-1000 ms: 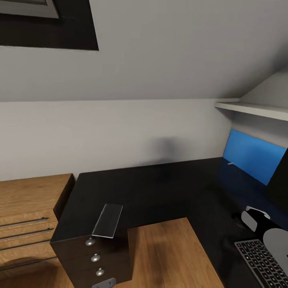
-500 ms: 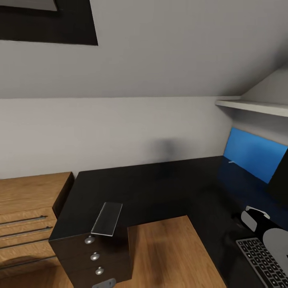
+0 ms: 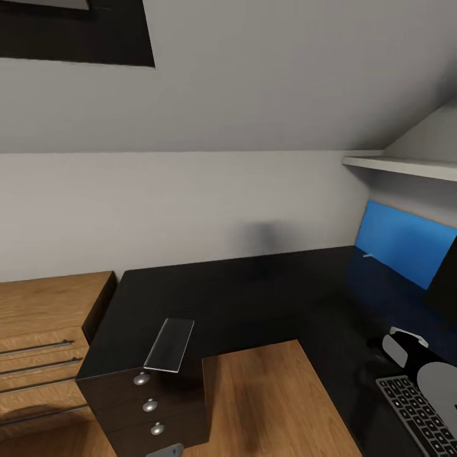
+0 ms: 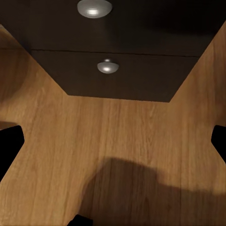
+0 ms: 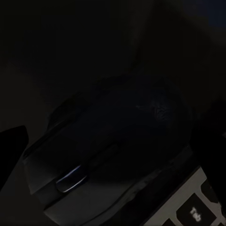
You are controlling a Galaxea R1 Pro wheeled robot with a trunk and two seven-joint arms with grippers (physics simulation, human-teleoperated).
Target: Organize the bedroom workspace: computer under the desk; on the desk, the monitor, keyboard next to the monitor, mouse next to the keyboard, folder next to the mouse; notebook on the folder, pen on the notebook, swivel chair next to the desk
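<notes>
The notebook (image 3: 169,344) overhangs the desk (image 3: 241,298) edge at seven o'clock; keyboard (image 3: 416,412) at four. Left gripper (image 4: 113,141) spread wide; right's grip unclear.

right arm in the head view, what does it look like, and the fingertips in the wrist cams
In the head view the right arm shows rounded light grey shells over black joint sections, with a white band near the top. The left gripper's fingers in the left wrist view are plain black wedges at the picture's edges. A right finger is also black, barely distinct in the dark.
</notes>
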